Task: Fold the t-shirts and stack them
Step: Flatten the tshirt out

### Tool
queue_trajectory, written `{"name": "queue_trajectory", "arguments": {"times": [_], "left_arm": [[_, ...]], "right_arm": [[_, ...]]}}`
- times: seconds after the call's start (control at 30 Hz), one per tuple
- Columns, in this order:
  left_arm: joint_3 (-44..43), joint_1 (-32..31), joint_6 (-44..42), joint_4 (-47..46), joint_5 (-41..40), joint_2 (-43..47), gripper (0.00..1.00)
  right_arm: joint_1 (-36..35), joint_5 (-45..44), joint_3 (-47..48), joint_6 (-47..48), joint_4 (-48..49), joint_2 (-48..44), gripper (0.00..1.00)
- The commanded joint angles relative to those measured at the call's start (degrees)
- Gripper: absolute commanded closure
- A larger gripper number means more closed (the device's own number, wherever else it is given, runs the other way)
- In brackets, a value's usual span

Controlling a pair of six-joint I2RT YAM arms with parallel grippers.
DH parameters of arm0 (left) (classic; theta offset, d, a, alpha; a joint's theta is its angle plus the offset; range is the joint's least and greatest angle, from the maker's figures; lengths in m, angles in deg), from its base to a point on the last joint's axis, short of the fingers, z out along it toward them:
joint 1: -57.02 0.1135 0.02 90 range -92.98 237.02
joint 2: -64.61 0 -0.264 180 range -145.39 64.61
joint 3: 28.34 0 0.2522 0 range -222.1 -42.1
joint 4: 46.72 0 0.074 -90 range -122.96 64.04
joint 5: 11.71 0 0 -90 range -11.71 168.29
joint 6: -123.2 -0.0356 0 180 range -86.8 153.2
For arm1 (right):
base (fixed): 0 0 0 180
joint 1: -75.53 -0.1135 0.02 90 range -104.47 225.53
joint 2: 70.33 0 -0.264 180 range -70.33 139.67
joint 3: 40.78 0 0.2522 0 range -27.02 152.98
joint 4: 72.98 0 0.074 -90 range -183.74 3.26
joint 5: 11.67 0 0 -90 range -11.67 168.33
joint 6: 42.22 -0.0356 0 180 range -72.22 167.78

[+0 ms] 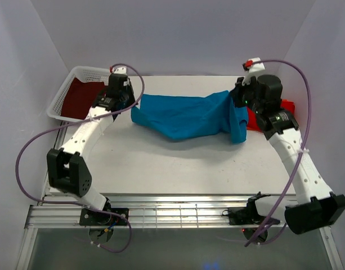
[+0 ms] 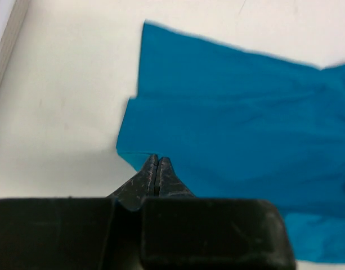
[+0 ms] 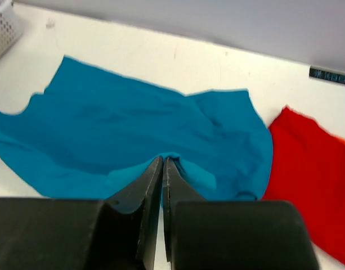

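The teal-blue t-shirt [image 1: 183,115] [image 2: 234,112] [image 3: 133,129] is stretched across the back of the table between both grippers. My left gripper [image 1: 130,107] [image 2: 157,158] is shut, its tips pinching the shirt's left corner. At the right end, my right gripper [image 1: 238,104] [image 3: 162,160] is shut on a bunched fold of the same shirt, and a flap of it hangs below. The red-orange t-shirt [image 1: 286,106] [image 3: 313,169] lies flat just right of the teal one, partly behind the right arm. The dark maroon t-shirt [image 1: 79,95] sits in the basket.
A white mesh basket [image 1: 59,95] [image 3: 0,28] stands at the back left corner, beside the left arm. White walls close in the back and both sides. Bare white tabletop [image 1: 178,163] lies in front of the teal shirt.
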Motion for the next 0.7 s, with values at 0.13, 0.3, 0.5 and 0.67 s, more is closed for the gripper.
{"name": "queue_trajectory", "arguments": {"times": [0.13, 0.3, 0.5, 0.67], "left_arm": [[-39.5, -0.1, 0.7, 15.1, 1.3, -26.8, 1.00], [-72.8, 0.1, -1.8, 16.4, 2.4, -37.6, 1.00], [-40.5, -0.1, -6.3, -12.7, 3.9, -14.0, 1.00], [-32.0, -0.4, -9.2, -19.8, 5.5, -4.7, 1.00]], "right_arm": [[-0.1, -1.8, 33.3, -1.3, 2.9, 29.9, 0.92], [-0.1, -1.4, 71.1, 0.9, -0.1, 47.4, 0.92], [-0.7, 1.8, 45.3, 5.9, 22.4, 30.2, 0.92], [-1.1, 7.3, 40.9, 8.5, 23.7, 24.7, 0.92]]}}
